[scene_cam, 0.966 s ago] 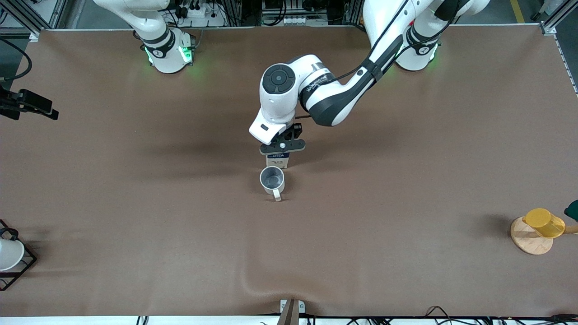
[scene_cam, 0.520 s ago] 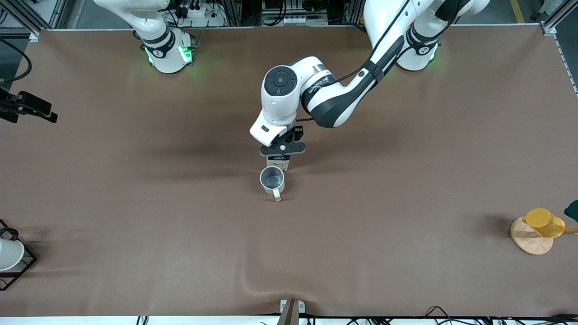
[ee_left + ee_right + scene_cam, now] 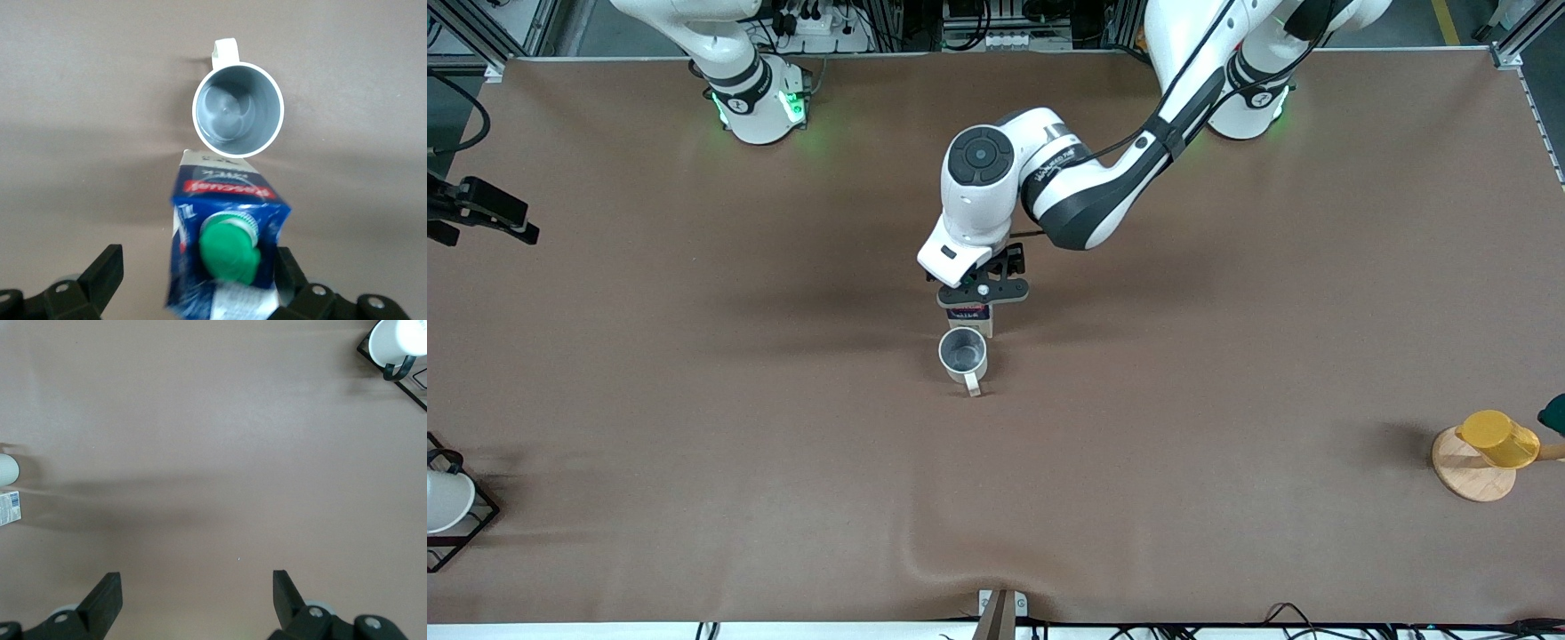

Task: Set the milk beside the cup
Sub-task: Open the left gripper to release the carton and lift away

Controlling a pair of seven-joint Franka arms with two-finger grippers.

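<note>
The small dark-blue gable-top milk carton with a green cap (image 3: 227, 247) stands on the brown counter (image 3: 1227, 373) just beside the off-white mug with a grey inside (image 3: 963, 353), farther from the front camera than the mug. The left gripper (image 3: 981, 291) is over the carton, its fingers spread on either side. The right gripper (image 3: 193, 603), also spread, waits over bare counter toward the right arm's end.

The tabletop (image 3: 694, 400) is covered in a matt brown, cloth-like sheet with soft ripples at the lower centre of the front view. The milk (image 3: 227, 240) is a glossy printed paperboard carton with a smooth green plastic cap (image 3: 229, 251). The cup (image 3: 238, 110) looks like glazed ceramic, off-white outside, with a shiny grey interior. The left tool (image 3: 200, 293) has matt black plastic fingers.
</note>
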